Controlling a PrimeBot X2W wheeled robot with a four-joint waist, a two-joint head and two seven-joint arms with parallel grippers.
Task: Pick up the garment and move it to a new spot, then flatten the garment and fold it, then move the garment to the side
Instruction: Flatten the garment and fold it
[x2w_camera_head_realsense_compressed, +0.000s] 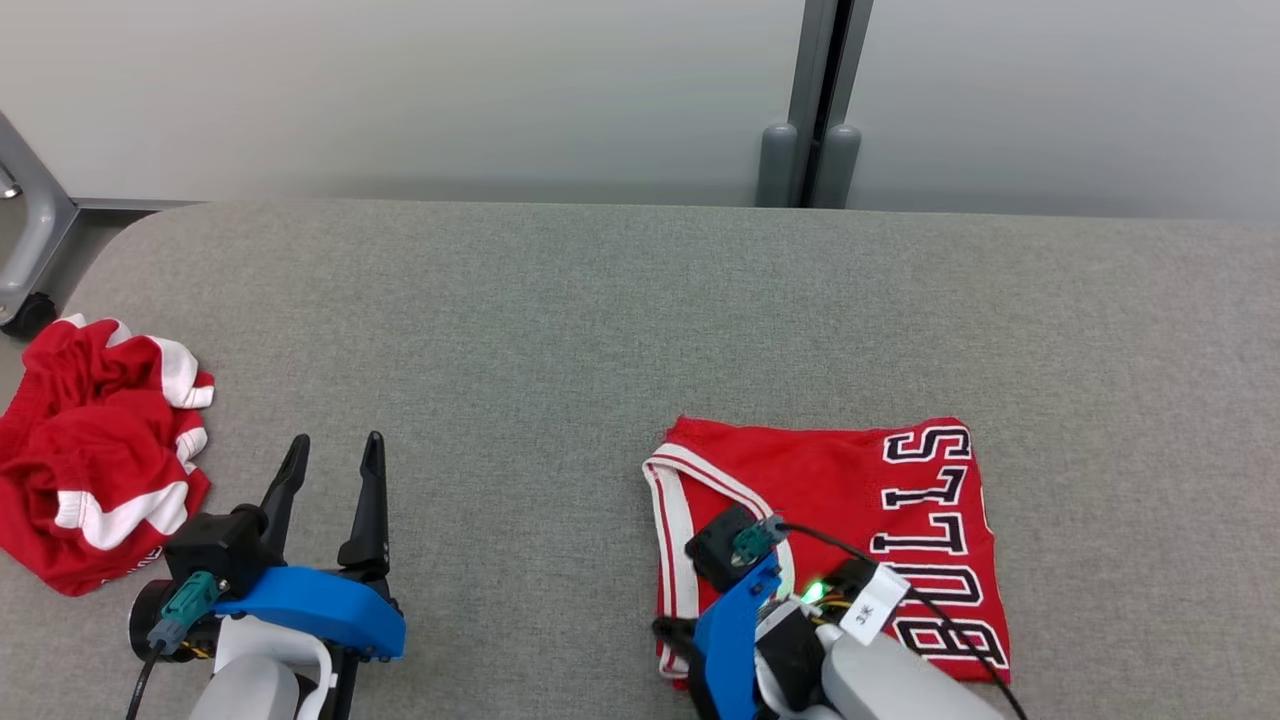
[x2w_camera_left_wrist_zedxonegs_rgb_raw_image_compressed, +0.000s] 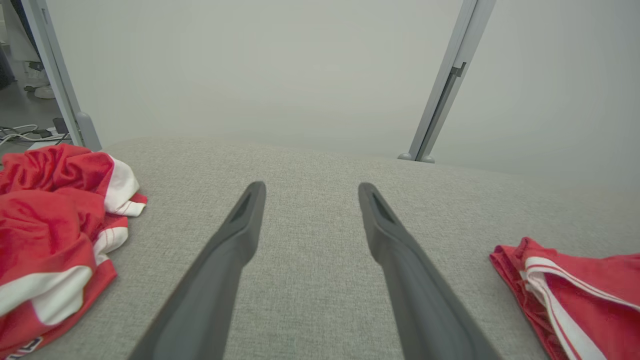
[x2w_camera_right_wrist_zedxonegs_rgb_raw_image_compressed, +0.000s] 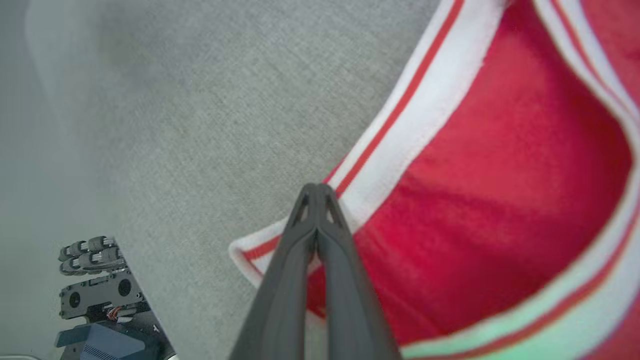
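- Head view: you are looking at the folded jersey (x2w_camera_head_realsense_compressed: 850, 500) lying flat as a neat rectangle on the grey table (x2w_camera_head_realsense_compressed: 600, 320), right of centre, with its lettering facing up.
- Judging by that shape, the pick-up, flattening and folding are reading as done. The move to the side is the part that is remaining.
- Right wrist view: your right gripper (x2w_camera_right_wrist_zedxonegs_rgb_raw_image_compressed: 316, 192) is pointing down at the jersey's near-left corner. Its fingers are clenched together with the tips on the white trim (x2w_camera_right_wrist_zedxonegs_rgb_raw_image_compressed: 400, 150). You are not getting a clear look at whether any cloth is pinched between them.
- Your left gripper (x2w_camera_head_realsense_compressed: 337, 442) is hovering over bare table with its fingers spread, grasping nothing, well apart from the jersey.
- A crumpled garment (x2w_camera_head_realsense_compressed: 95, 450), red and white, is sitting at the table's left edge, near the left gripper but not touching it. It is looking like a separate piece, not yet worked.
- Caution: if you are pulling by one corner alone, you are risking the fold opening.
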